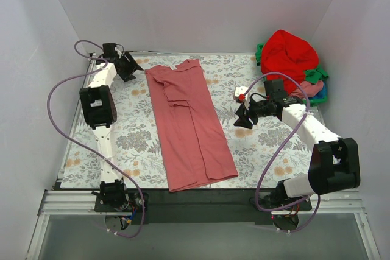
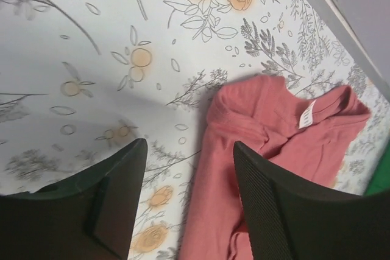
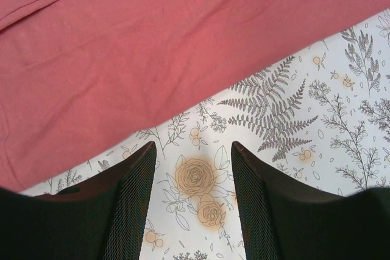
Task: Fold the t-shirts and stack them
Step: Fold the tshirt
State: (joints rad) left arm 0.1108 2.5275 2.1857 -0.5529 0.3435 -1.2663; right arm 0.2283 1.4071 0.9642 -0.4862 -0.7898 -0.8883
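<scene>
The pink shirt [image 1: 189, 123] lies mid-worktop [image 1: 134, 132] as a long strip, collar far. Both tools stand parted, empty: the left tool [image 1: 128, 65] beside the collar, the right tool [image 1: 245, 115] beside the strip's right edge. The cross fold likely wants both pinching all layers at matching corners, lifting evenly to avoid skew.

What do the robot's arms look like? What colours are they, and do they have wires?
The left arm and the right arm look alike: smooth white sections joined by chunky black blocks, each on a small black base. A thin purple cable loops loosely beside each arm. The jaws are two flat black paddles with a fine ribbed grid on their inner faces.
</scene>
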